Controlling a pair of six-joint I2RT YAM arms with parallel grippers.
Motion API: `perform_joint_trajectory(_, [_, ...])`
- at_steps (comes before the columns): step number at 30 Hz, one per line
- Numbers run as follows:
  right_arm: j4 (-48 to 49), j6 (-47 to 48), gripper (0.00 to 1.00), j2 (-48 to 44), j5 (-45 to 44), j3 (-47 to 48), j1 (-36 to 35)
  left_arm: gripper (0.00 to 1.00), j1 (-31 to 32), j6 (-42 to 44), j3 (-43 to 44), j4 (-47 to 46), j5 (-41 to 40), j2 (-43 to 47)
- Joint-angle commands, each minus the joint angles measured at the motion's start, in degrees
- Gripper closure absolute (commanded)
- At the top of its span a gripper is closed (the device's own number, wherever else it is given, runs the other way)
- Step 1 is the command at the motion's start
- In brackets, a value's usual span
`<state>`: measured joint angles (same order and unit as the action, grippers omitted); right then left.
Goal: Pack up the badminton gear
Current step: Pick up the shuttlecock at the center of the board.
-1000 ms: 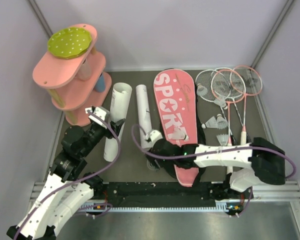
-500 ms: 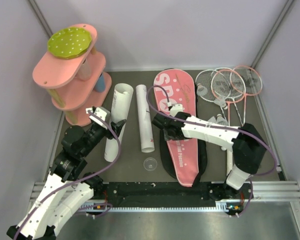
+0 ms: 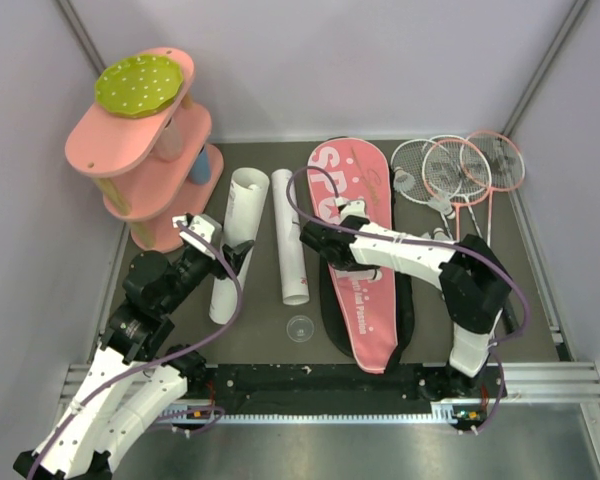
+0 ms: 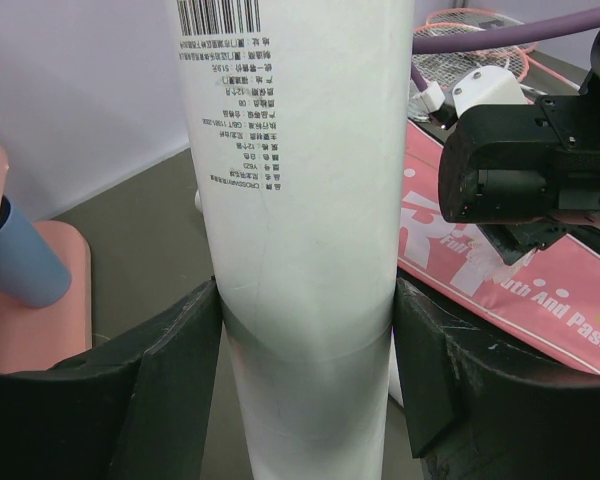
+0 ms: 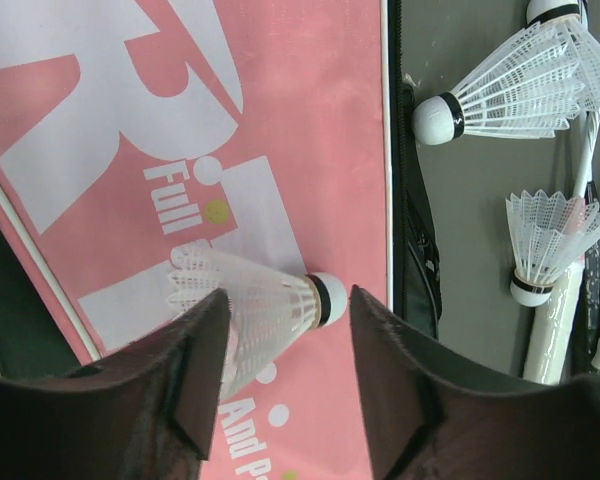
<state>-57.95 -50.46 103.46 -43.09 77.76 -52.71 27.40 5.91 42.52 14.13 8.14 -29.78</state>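
Shuttlecock (image 5: 260,305) sits between the right pincer's (image 5: 290,300) half-open jaws, long axis spanning finger to finger, cork toward one; whether it is gripped is unclear.

Tube (image 4: 300,250): white paper-card, matt, faint creases, black printed label. Bag (image 5: 180,150): pink, cloth-like, smooth, slight sheen, white print, black edging. Shuttlecock (image 5: 250,305): translucent white ribbed skirt, smooth white head, black band. Left hand (image 4: 305,340), right hand (image 5: 285,300): matt black plastic. Worktop (image 3: 255,305): dark grey, matt. Shelf (image 3: 130,145): pink, matt.
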Motion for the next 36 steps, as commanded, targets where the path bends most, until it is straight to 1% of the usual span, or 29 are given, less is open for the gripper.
perform_joint_trajectory(1, [1.96, 1.49, 0.52, -0.71, -1.39, -0.14, 1.11, 1.0, -0.33, 0.24, 0.1, -4.81, 1.0, -0.36])
perform_joint_trajectory(4, [4.06, 3.16, 0.55, -1.77, -0.42, -1.81, 1.47, 1.0, -0.33, 0.76, 0.45, -4.29, 1.61, -2.03])
perform_joint_trajectory(6, [6.09, 4.48, 0.59, -2.82, 1.86, -3.48, 1.82, 1.0, -0.24, 1.29, 0.46, -4.02, 2.4, -2.82])
perform_joint_trajectory(7, [8.19, 5.97, 0.64, -3.26, 2.74, -4.97, 1.99, 1.0, -0.33, 1.47, 0.46, -3.94, 2.75, -3.35])
perform_joint_trajectory(8, [9.08, 6.33, 0.76, -3.96, 3.97, -5.59, 2.34, 1.0, -0.24, 1.73, 0.46, -3.76, 3.28, -3.62])
perform_joint_trajectory(10, [11.7, 8.09, 0.9, -5.89, 5.82, -7.61, 2.7, 1.0, -0.24, 2.78, 0.19, -3.58, 4.68, -4.58])
perform_joint_trajectory(11, [11.98, 8.53, 1.0, -6.6, 7.13, -7.97, 3.13, 1.0, -0.24, 2.88, 0.11, -3.58, 5.39, -4.85])
perform_joint_trajectory(12, [12.07, 9.66, 1.0, -7.74, 7.4, -8.23, 3.22, 1.0, -0.24, 4.01, -0.16, -3.5, 7.83, -5.28])
perform_joint_trajectory(14, [13.12, 12.21, 1.0, -13.88, 10.29, -8.5, 3.22, 1.0, -0.24, 5.07, -0.68, -3.58, 10.13, -6.51])
perform_joint_trajectory(15, [13.48, 15.01, 1.0, -16.94, 11.61, -8.32, 3.4, 1.0, -0.15, 6.55, -1.3, -3.58, 13.27, -7.04])
perform_joint_trajectory(16, [14.18, 16.69, 1.0, -22.63, 13.63, -7.8, 3.84, 1.0, -0.15, 7.18, -1.56, -3.58, 14.7, -7.74])
perform_joint_trajectory(17, [16.88, 18.71, 1.0, -25.99, 19.83, -7.53, 4.45, 1.0, -0.15, 7.62, -1.74, -3.67, 16.62, -7.92])
perform_joint_trajectory(18, [17.95, 21.86, 1.0, -28.64, 24.24, -7.18, 6.89, 1.0, -0.06, 8.41, -2.09, -3.76, 19.6, -8.19])
perform_joint_trajectory(19, [19.27, 22.85, 1.0, -30.93, 29.24, -6.48, 8.57, 1.0, -0.06, 8.67, -2.27, -4.19, 21.55, -8.45])
perform_joint_trajectory(20, [21.28, 23.64, 1.0, -35.13, 38.6, -6.04, 10.07, 1.0, -0.06, 9.37, -2.44, -4.11, 23.39, -8.45])
perform_joint_trajectory(21, [21.56, 24.69, 1.0, -36.47, 42.26, -5.52, 13.21, 1.0, -0.06, 10.42, -3.23, -4.2, 24.54, -8.45])
perform_joint_trajectory(22, [21.65, 24.97, 1.0, -37.36, 46.39, -3.25, 14.72, 1.0, 0.11, 10.78, -3.58, -4.72, 26.29, -7.93])
perform_joint_trajectory(23, [21.65, 24.88, 1.0, -38.5, 55.57, -2.18, 16.83, 1.0, 0.2, 10.87, -3.94, -5.07, 26.57, -7.66])
perform_joint_trajectory(25, [23.67, 22.17, 1.0, -39.12, 65.8, 0.01, 21.92, 1.0, 0.64, 11.49, -4.99, -5.51, 27.62, -6.79])
perform_joint_trajectory(26, [24.81, 21.02, 1.0, -39.38, 72.55, 0.81, 22.64, 1.0, 0.73, 12.01, -5.43, -5.95, 28.15, -6.7])
perform_joint_trajectory(28, [25.78, 19.7, 1.0, -39.04, 75.68, 4.05, 22.74, 1.0, 0.99, 12.37, -5.52, -6.04, 29.2, -6.52])
perform_joint_trajectory(29, [26.92, 18.91, 1.0, -38.6, 79.96, 4.5, 22.74, 1.0, 1.08, 12.37, -5.52, -6.04, 29.47, -6.69])
perform_joint_trajectory(31, [29.11, 16.71, 1.0, -37.02, 82.37, 5.21, 22.74, 1.0, 1.08, 12.72, -5.35, -6.04, 30.26, -6.78])
perform_joint_trajectory(33, [29.83, 15.57, 1.0, -35.62, 83.96, 5.48, 22.74, 1.0, 1.08, 12.72, -5.34, -6.04, 30.88, -6.52])
perform_joint_trajectory(35, [35.86, 13.38, 1.0, -35.52, 87.36, 3.38, 22.74, 1.0, 1.08, 12.72, -5.43, -5.96, 31.41, -6.34])
perform_joint_trajectory(36, [36.94, 11.71, 1.0, -35.35, 87.39, 2.76, 22.65, 1.0, 1.08, 12.55, -5.43, -6.04, 31.5, -6.17])
